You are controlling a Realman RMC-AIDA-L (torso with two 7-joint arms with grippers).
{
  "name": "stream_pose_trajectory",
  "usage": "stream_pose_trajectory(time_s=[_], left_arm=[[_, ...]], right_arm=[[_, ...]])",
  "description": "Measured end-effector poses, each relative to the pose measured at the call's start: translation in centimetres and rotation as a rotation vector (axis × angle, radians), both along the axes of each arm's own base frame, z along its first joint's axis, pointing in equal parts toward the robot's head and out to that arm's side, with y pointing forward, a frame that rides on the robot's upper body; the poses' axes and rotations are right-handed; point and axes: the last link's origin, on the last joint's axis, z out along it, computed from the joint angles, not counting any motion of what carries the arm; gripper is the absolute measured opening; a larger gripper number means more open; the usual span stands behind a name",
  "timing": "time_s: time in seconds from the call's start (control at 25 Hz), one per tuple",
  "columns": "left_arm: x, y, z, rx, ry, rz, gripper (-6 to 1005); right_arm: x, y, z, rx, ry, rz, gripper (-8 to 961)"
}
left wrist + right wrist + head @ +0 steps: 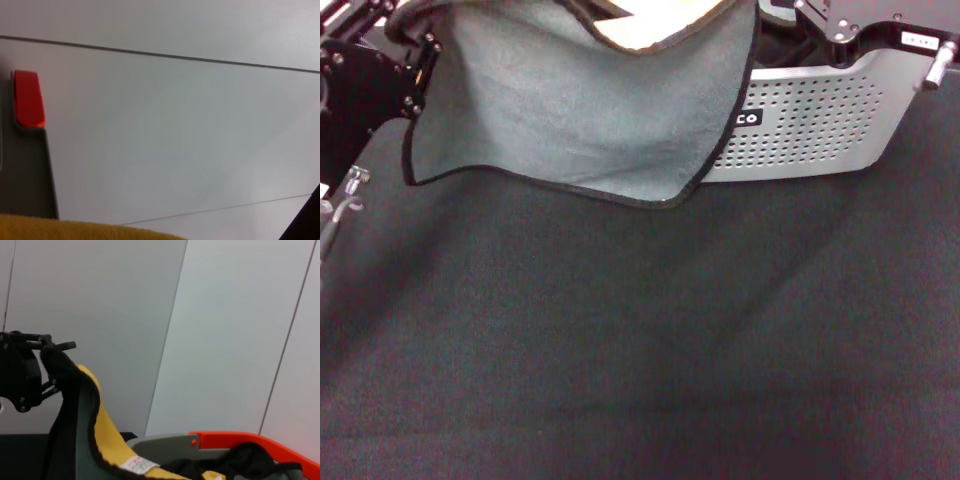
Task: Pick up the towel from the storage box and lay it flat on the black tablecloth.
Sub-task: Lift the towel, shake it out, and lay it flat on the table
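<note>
The towel [570, 110] hangs in the air at the far side of the table, grey side toward me, with a yellow fold along its top. My left gripper [420, 45] is part open at its upper left corner; it also shows in the right wrist view [56, 347], its open jaws around that corner. The towel's upper right corner rises out of view beside my right gripper [820, 15]. The towel's lower edge hangs just over the black tablecloth [640, 340]. The storage box [810, 120], light grey and perforated, stands behind the towel at the far right. The towel's yellow side shows in both wrist views [107, 435] [75, 227].
The black tablecloth covers the whole table toward me. In the right wrist view a grey bin with an orange rim [250, 440] holds dark fabric. Pale wall panels [175, 125] stand behind the scene.
</note>
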Motion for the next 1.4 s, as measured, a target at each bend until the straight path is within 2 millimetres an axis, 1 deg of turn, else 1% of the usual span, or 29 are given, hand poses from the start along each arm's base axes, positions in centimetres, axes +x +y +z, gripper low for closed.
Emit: stream_pose_trajectory(time_s=[0.28, 0.4, 0.48, 0.56, 0.68, 0.8, 0.92, 1.0, 1.16, 1.28, 1.4], left_arm=[[-0.3, -0.3, 0.1, 0.012, 0.017, 0.008, 287], [-0.5, -0.4, 0.2, 0.012, 0.048, -0.003, 160], [-0.3, -0.5, 0.4, 0.003, 0.086, -0.042, 76], [0.0, -0.9, 0.7, 0.001, 0.121, -0.094, 64], [0.6, -1.5, 1.4, 0.014, 0.160, -0.175, 47], [1.0, -2.5, 2.0, 0.024, 0.188, -0.253, 41], [0.9, -4.1, 2.8, 0.024, 0.238, -0.327, 40], [0.8, -5.1, 2.9, 0.008, 0.268, -0.363, 40], [0.2, -6.8, 2.6, -0.017, 0.309, -0.393, 41], [-0.7, -8.6, 2.8, -0.015, 0.341, -0.380, 41], [-1.4, -10.0, 2.8, -0.021, 0.359, -0.353, 40]], right_arm=[[0.3, 0.0, -0.2, -0.010, 0.004, -0.011, 9], [0.4, -0.4, -0.6, -0.032, -0.003, -0.012, 9], [0.2, -0.8, -0.9, -0.052, -0.006, -0.004, 9], [-0.2, -1.3, -1.3, -0.074, -0.010, 0.009, 9], [-1.1, -3.2, -1.4, -0.094, -0.023, 0.057, 9], [-2.0, -5.7, -1.4, -0.092, -0.041, 0.110, 9], [-2.7, -7.7, -1.0, -0.110, -0.040, 0.137, 9], [-2.8, -8.8, -0.7, -0.131, -0.040, 0.144, 9], [-2.1, -12.2, -0.1, -0.189, -0.063, 0.172, 9], [-1.7, -14.4, 0.1, -0.238, -0.086, 0.205, 8], [-1.3, -16.2, 0.4, -0.290, -0.105, 0.235, 8]])
